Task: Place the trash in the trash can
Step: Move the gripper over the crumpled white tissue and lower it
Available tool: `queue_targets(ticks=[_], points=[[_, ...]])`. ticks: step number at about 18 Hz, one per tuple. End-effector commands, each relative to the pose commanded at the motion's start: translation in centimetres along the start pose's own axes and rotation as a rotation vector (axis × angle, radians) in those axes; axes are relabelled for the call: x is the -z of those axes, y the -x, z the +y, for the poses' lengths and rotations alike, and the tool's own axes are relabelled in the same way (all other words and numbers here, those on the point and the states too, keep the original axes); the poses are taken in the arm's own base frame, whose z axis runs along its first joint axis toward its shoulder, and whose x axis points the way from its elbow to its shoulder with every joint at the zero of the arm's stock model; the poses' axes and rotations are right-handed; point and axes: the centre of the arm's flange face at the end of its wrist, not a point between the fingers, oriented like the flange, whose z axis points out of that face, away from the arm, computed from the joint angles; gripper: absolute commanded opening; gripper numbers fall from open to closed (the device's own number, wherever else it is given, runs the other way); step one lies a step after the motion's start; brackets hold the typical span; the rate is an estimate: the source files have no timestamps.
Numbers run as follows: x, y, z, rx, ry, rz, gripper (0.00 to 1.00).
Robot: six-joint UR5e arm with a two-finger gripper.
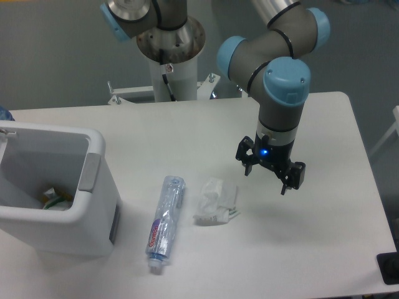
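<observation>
The UR5e arm reaches down from its base column at the table's far edge, wrist vertical, a blue light glowing above the gripper, whose two black fingers hang spread apart, holding nothing, above the table's right half.

A white table with rounded corners fills most of the view, its top smooth and evenly lit, with soft shadows. Beyond its far edge lies a dull grey-blue floor. At the near right corner, a small black object sits at the table's edge.
</observation>
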Motion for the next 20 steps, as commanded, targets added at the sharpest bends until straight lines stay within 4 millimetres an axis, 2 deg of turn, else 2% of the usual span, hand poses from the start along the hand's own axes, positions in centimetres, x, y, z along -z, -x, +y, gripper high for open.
queue_targets(ticks=[3, 6, 8, 10, 12, 14, 15, 20], points=[[-0.2, -0.3, 0.1, 0.002, 0.002, 0.004, 1.0], [-1.2, -2.0, -1.0, -0.009, 0.001, 0.025, 1.0], [-2.5, -3.7, -1.8, 0.017, -0.017, 0.0, 1.0], [-4.3, -6.7, -2.9, 0.059, -0.037, -0.02, 1.0], [-5.4, -8.7, -3.4, 0.092, -0.03, -0.004, 1.0], [-7.0, -10.8, -3.0, 0.097, -0.011, 0.029, 1.0], [-7.4, -11.3, -2.8, 0.092, -0.002, 0.035, 1.0], [-9.1, -10.8, -2.5, 0.083, 0.076, 0.013, 1.0]])
